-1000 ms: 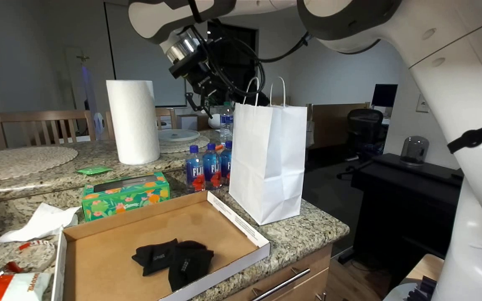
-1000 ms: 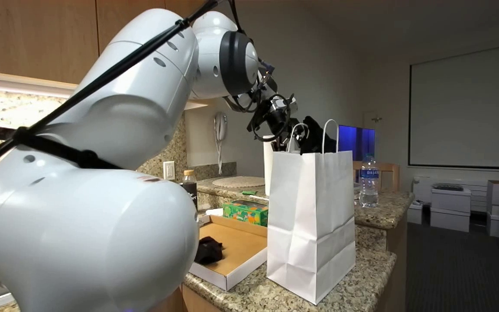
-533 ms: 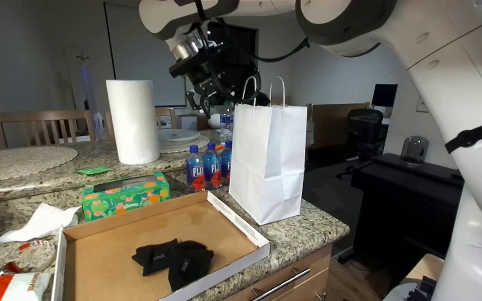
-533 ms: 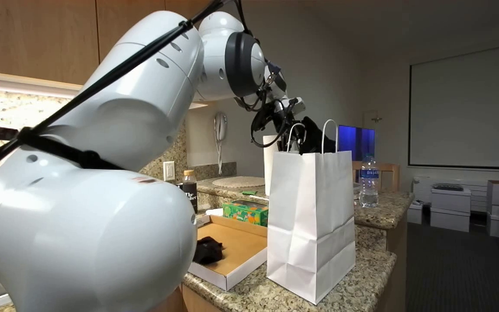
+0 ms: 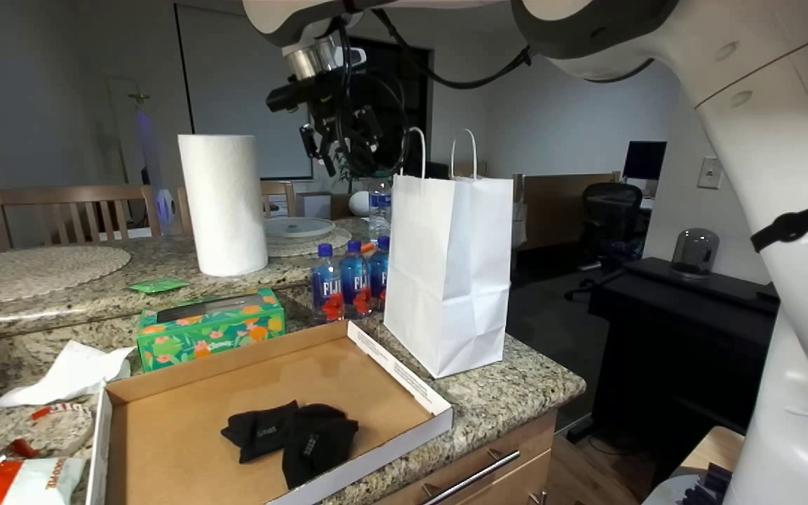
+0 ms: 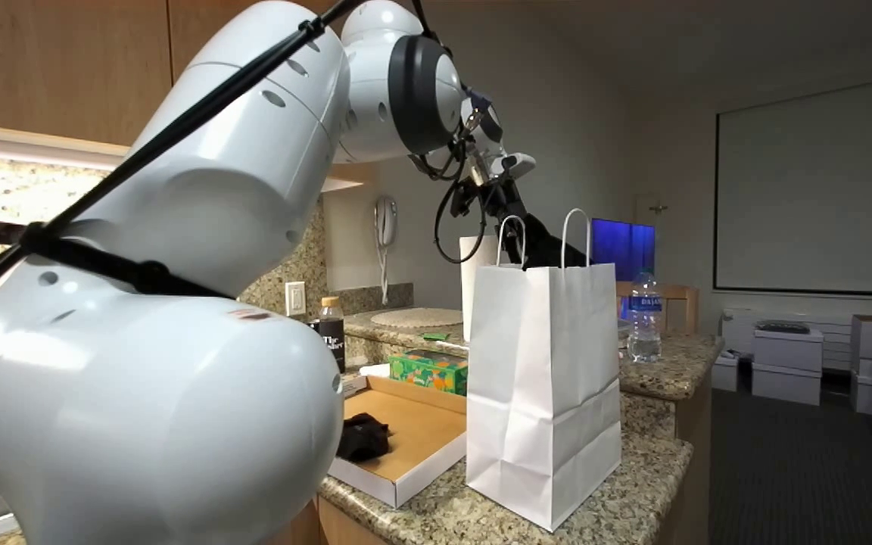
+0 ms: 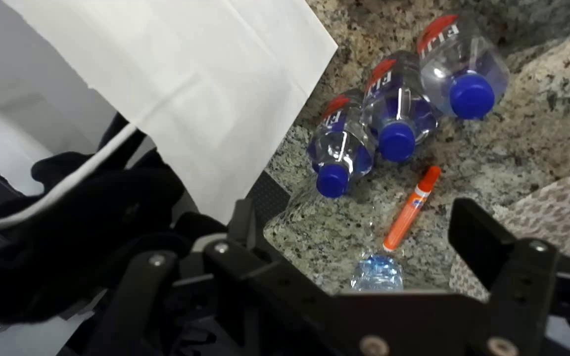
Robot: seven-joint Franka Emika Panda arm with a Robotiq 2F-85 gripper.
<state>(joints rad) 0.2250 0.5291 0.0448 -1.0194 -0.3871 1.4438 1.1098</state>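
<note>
**Black two-fingered gripper (image 7: 354,220) being swung more upright, nothing being held**

Compared with a second ago, the gripper is being lifted a touch and tipped closer to straight down; its fingers (image 7: 483,242) are being kept spread wide, and nothing is being gripped between them; a bunched black fabric item (image 6: 546,246) is being seen at the mouth of the tall white paper bag (image 5: 446,273), apparently sitting a bit lower than before; in the wrist view it's being crossed by a thin white cord handle (image 7: 97,159), and whether it's being brushed by the closer finger can't be told, too much black on black.

The bag itself isn't being dragged anywhere, though one handle is being shifted slightly; so for the job in hand, this is probably best being read as the fabric being supported by the bag, not the gripper; meanwhile, two folded black fabric pieces (image 5: 316,449) are being left alone in a shallow brown cardboard tray (image 5: 165,442).
</note>
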